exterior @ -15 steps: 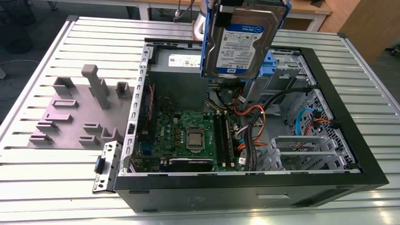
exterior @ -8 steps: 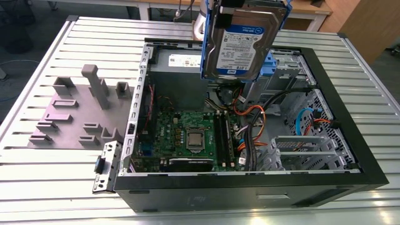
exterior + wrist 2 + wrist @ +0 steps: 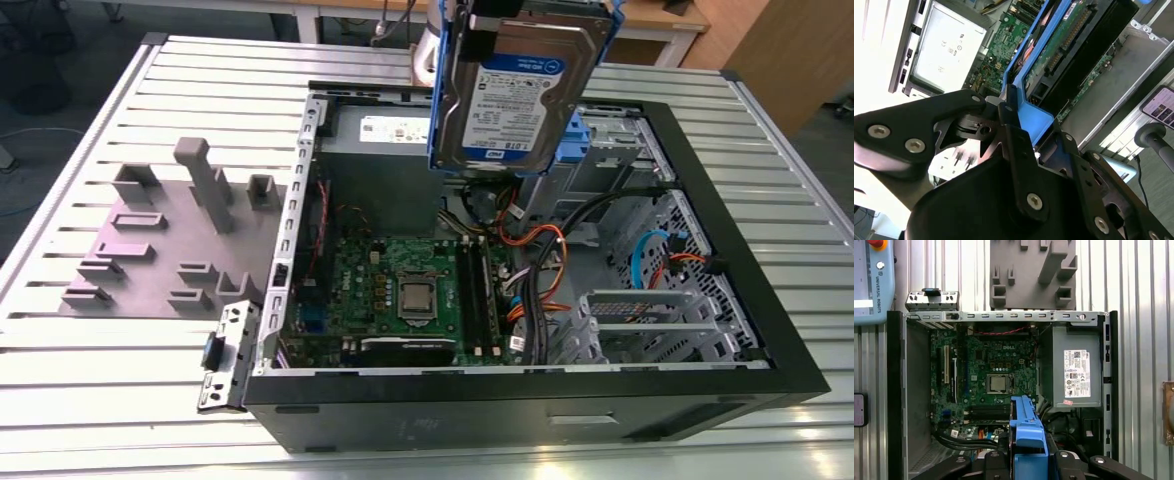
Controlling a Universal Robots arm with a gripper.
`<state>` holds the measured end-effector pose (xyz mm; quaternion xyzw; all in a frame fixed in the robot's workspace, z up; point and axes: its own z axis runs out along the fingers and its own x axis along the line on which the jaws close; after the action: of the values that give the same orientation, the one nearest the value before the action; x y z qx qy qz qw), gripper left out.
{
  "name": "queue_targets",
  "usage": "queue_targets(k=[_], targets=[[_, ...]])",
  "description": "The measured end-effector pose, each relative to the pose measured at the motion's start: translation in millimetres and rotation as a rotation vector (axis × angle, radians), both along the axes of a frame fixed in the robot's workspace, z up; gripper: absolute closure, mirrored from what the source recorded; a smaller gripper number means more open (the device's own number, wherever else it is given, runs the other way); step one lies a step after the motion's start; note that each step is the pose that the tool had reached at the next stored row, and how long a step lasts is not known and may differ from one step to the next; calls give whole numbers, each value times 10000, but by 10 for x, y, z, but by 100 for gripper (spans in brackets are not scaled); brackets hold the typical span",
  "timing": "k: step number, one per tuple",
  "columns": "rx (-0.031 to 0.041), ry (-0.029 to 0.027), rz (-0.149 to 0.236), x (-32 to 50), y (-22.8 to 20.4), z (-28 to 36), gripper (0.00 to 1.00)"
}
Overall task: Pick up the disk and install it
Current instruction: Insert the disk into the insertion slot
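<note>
Disk (image 3: pixel 518 95): silver drive with white-and-blue label, hanging upright in the air over the far side of the open computer case (image 3: pixel 747 330), touching nothing below. Blue bracket (image 3: pixel 1036 122) framing it, pinched between the closed fingers of the gripper (image 3: pixel 1028 456); hold apparently firm in both wrist views. Beneath: power supply (image 3: pixel 1076 367), motherboard (image 3: pixel 400 290), loose orange and black cables (image 3: pixel 534 260). Metal drive cage (image 3: pixel 627 140) just beside the disk, on the exterior view's right. Case resting on the middle of the slatted table (image 3: pixel 80 400); grey fixture block (image 3: pixel 160 240) toward the table's edge on the exterior view's left. Handling note, as judgement: carry slowly, square to the cage, clear of cables; avoid twisting against the thin bracket.
</note>
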<state>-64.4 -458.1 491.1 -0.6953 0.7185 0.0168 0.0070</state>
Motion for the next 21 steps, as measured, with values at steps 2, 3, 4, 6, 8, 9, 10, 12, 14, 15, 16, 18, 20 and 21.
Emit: queue_targets(k=[2,3,4,6,8,9,10,12,14,15,16,18,20,21], targets=[[-1,1,0,0,-5,1,64],[-1,0,0,0,-8,0,64],[0,0,0,0,-13,0,64],[-1,0,0,0,-21,0,64],[0,0,0,0,-31,0,64],[0,0,0,0,-35,0,64],[-1,0,-1,0,-39,0,64],[0,0,0,0,-46,0,64],[0,0,-1,0,-53,0,64],[0,0,0,0,-56,0,64],[0,0,-1,0,-58,0,64],[-1,0,-1,0,-62,0,64],[-1,0,-1,0,-74,0,64],[0,0,-1,0,-74,0,64]])
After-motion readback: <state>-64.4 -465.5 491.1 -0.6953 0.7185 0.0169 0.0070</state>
